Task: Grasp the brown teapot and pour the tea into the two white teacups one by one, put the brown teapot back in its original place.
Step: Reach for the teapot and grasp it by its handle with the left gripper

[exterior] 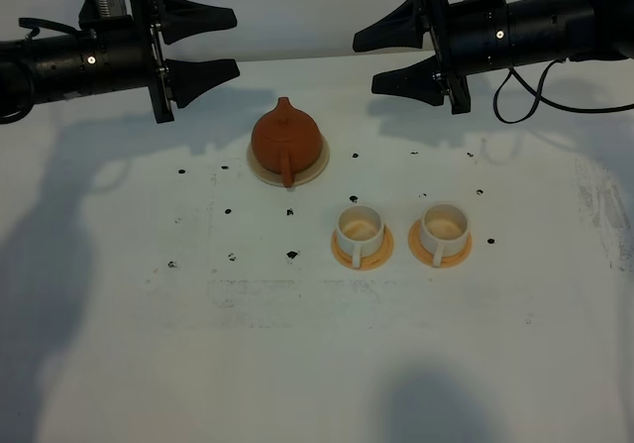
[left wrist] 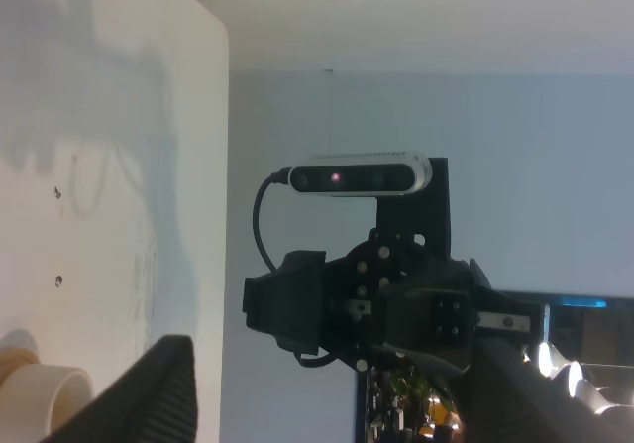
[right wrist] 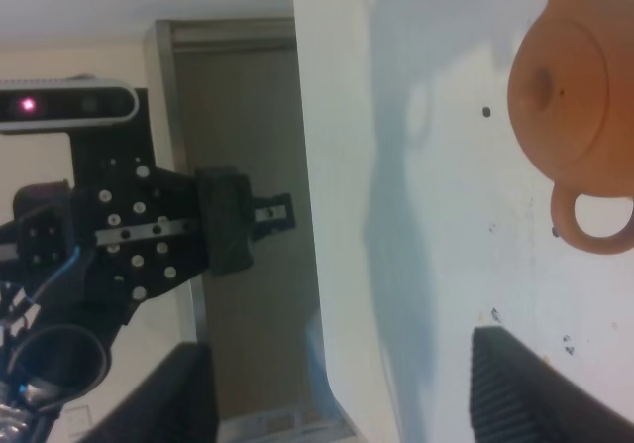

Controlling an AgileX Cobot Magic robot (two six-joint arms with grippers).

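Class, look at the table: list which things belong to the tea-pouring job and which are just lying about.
For the job:
brown teapot
cream saucer under it
white cups
orange saucers under them

Just lying about:
black specks
grey smudges

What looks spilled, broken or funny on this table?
Nothing is spilled or broken. The brown teapot sits upright on its cream saucer, and both white teacups stand upright on their orange saucers. The only odd thing is small black specks scattered over the white table around them; I cannot tell what they are.
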